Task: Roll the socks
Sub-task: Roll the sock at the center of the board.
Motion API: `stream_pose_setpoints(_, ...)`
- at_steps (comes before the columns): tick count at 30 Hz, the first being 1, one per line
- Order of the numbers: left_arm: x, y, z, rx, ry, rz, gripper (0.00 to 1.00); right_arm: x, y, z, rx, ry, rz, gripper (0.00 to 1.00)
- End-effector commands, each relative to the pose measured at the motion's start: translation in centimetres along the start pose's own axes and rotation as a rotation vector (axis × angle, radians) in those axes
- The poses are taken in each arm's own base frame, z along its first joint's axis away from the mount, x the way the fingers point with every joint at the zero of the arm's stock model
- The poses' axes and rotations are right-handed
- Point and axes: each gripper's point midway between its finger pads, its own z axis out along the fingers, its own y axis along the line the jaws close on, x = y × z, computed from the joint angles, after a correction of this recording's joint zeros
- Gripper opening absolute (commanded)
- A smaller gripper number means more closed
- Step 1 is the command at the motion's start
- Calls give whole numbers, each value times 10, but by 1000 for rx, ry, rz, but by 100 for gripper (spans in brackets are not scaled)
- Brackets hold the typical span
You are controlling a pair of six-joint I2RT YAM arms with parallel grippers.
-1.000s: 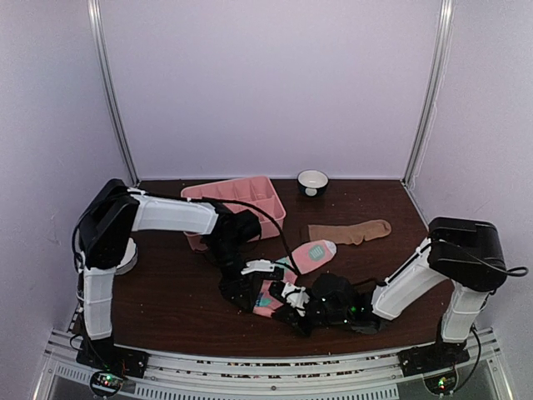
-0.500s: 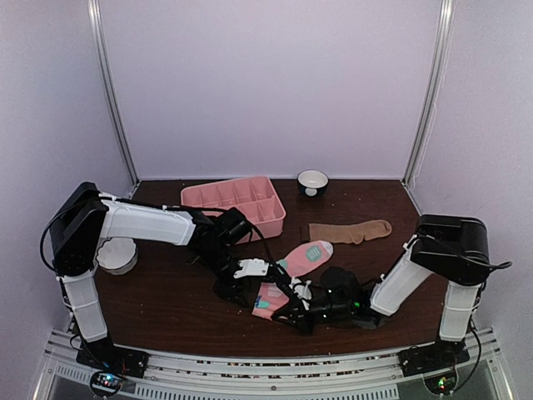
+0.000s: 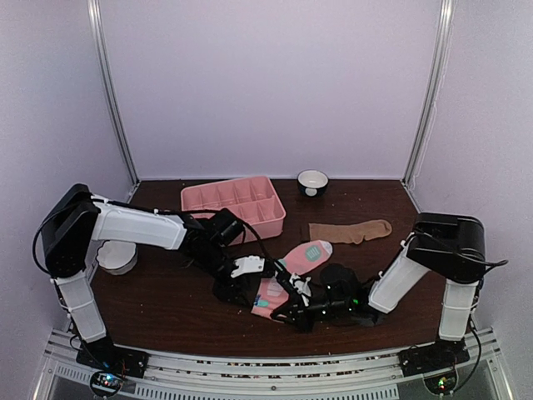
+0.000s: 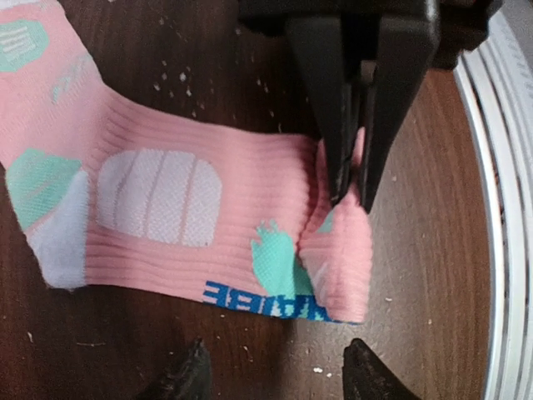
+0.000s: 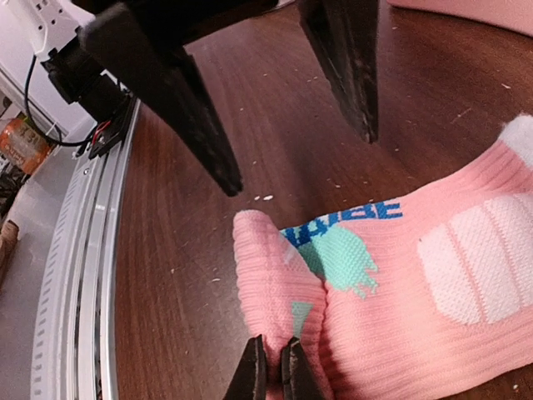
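Note:
The pink sock point(image 4: 158, 200) with teal and white patches lies flat on the wooden table, and its cuff end point(image 5: 275, 275) is folded over. My right gripper point(image 5: 271, 375) is shut on that folded cuff and pinches a ridge of fabric. My left gripper point(image 4: 279, 379) stands open just off the sock's side edge near the cuff, with only bare table between its fingertips point(image 4: 193, 375). From above, the two grippers point(image 3: 250, 293) point(image 3: 286, 312) face each other across the cuff. The tan-brown sock point(image 3: 350, 232) lies flat at the back right, apart from both.
A pink compartmented tray point(image 3: 235, 202) stands at the back, left of centre. A small bowl point(image 3: 312, 181) sits by the back wall. A white round object point(image 3: 114, 257) rests near the left arm's base. The table's metal front rail point(image 4: 508, 208) runs close to the grippers.
The left arm has swung outward, but its gripper has stayed almost in place beside the sock. The sock now lies longer and flatter. The right gripper keeps its pinch on the cuff.

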Motion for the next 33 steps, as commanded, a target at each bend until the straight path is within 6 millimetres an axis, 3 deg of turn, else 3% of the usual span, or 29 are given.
stream_pose_setpoints(1, -36, 26, -38, 25, -216, -85, 55, 103, -55, -25, 264, 355, 254, 0)
stream_pose_setpoints(2, -39, 29, -43, 54, -236, -121, 61, 103, -56, -26, 273, 364, 242, 0)
stream_pose_setpoints(3, -41, 30, -46, 71, -249, -136, 80, 101, -57, -28, 281, 367, 230, 0)
stream_pose_setpoints(6, -52, 14, -57, 124, -299, -88, 83, 93, -55, -29, 279, 355, 223, 0)
stream_pose_setpoints(11, -45, -27, -39, 121, -209, 154, 79, 90, -51, -25, 248, 340, 275, 0)
stream_pose_setpoints(16, -31, -46, -12, 105, -105, 299, 72, 94, -53, -24, 222, 315, 360, 0)
stream_pose_setpoints(27, -44, -17, 13, -24, -79, 336, 56, 98, -53, -23, 177, 295, 450, 0)
stream_pose_setpoints(33, -36, -12, 25, -22, -43, 316, 47, 99, -54, -23, 174, 302, 460, 0)
